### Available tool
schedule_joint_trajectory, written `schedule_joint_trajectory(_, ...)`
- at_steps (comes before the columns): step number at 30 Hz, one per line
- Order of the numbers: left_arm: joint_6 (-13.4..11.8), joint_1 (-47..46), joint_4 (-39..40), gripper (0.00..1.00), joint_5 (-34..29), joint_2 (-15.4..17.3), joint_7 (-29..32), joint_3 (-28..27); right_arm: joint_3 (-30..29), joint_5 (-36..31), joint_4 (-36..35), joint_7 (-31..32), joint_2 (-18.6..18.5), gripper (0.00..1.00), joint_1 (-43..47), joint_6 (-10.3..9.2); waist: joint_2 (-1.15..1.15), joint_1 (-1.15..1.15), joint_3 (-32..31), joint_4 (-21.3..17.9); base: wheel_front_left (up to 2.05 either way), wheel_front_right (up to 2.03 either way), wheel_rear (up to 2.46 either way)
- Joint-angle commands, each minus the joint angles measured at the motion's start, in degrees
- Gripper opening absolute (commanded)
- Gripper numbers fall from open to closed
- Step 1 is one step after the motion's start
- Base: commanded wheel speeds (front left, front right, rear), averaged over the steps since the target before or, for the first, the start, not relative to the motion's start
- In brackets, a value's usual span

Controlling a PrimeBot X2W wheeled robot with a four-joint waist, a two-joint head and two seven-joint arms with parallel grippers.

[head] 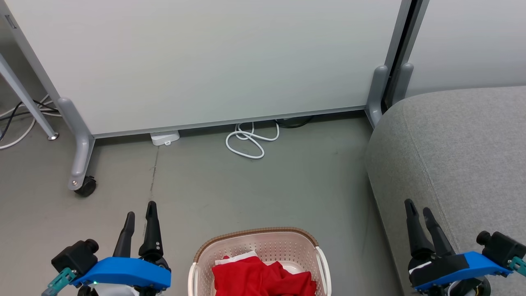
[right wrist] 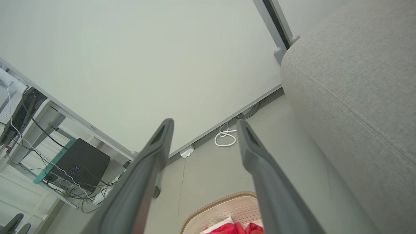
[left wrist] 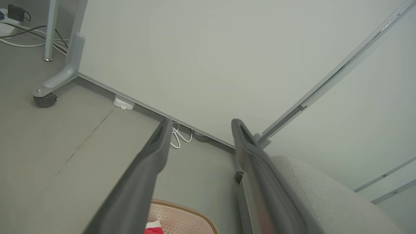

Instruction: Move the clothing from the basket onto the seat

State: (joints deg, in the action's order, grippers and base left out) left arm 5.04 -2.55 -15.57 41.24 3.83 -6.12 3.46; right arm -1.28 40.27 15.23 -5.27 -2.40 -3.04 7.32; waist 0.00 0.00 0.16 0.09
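Both arms were poised. The left gripper (head: 141,209) hovered over the floor to the left of the basket (head: 257,232), and the right gripper (head: 417,205) hung near the front edge of the seat (head: 464,156). Each had its jaws released, spread wide and grasping nothing. The clothing (head: 263,277) lay heaped red in the basket, low between the two arms, with white trim showing at its far-left corner. Nothing had been lifted yet, so the step looked like the first reach. To do it well, a gripper should come straight down over the crest of the mound, clear of the brown rim. The jaws should sink wide into a thick fold, then pinch one garment only. The right arm seemed the better pick, being beside the seat.
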Motion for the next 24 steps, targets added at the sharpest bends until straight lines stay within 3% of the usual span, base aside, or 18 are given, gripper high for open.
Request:
schedule_joint_trajectory(1,-0.2,-1.2,0.5,1.00,-1.6,0.5,-0.5,0.3,0.2,-1.7,-0.6,-0.7,-0.4,1.00,-1.1,0.16,0.00,0.00,0.0,0.0,0.00,0.00,0.00)
schedule_joint_trajectory(24,0.5,-1.0,-0.4,1.00,-14.1,0.7,-3.8,1.6,0.9,-15.1,-0.1,-3.1,-0.5,1.00,-1.2,0.17,0.00,0.00,0.0,0.0,0.00,0.00,0.00)
